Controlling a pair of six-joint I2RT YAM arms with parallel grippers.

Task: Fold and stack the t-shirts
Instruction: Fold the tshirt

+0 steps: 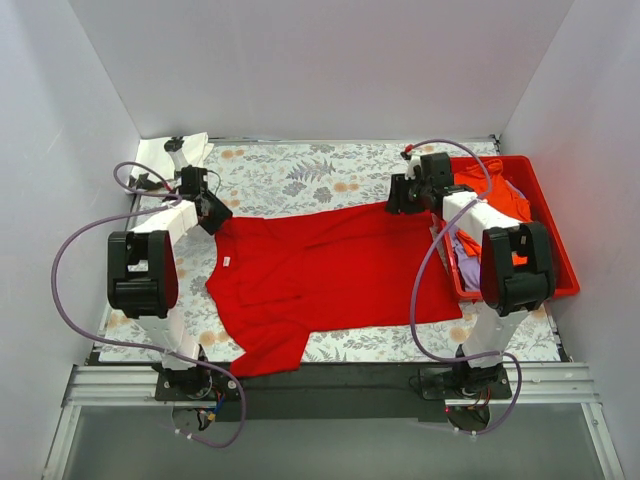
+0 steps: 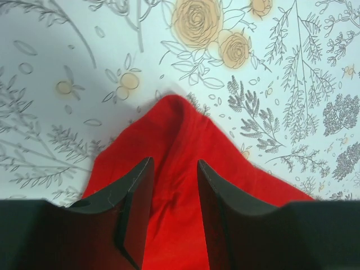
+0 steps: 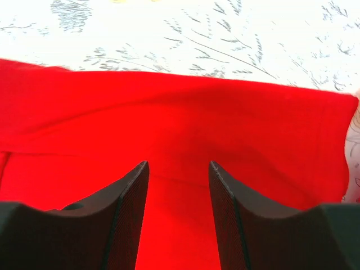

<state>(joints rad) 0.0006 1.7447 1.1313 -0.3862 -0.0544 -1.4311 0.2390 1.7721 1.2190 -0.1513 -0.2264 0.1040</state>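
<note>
Two tools stand with their jaws apart, gripping nothing, over one red t-shirt (image 1: 330, 265) spread flat across the middle of the flowered desk (image 1: 300, 170). The left tool (image 2: 174, 163) hangs at the shirt's far left corner, where a peak of red cloth lies below its gap. The right tool (image 3: 179, 164) hangs above the shirt's far right edge. Just right of the shirt, a red tray (image 1: 490, 159) holds an orange shirt (image 1: 500, 195) and a lavender shirt (image 1: 465, 245).

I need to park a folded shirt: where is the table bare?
Bare floral tablecloth runs along the back wall, beyond the red t-shirt. A narrower strip lies at the front, between its near sleeve and the right arm's base. Crowded: the red tray, heaped with shirts.
</note>
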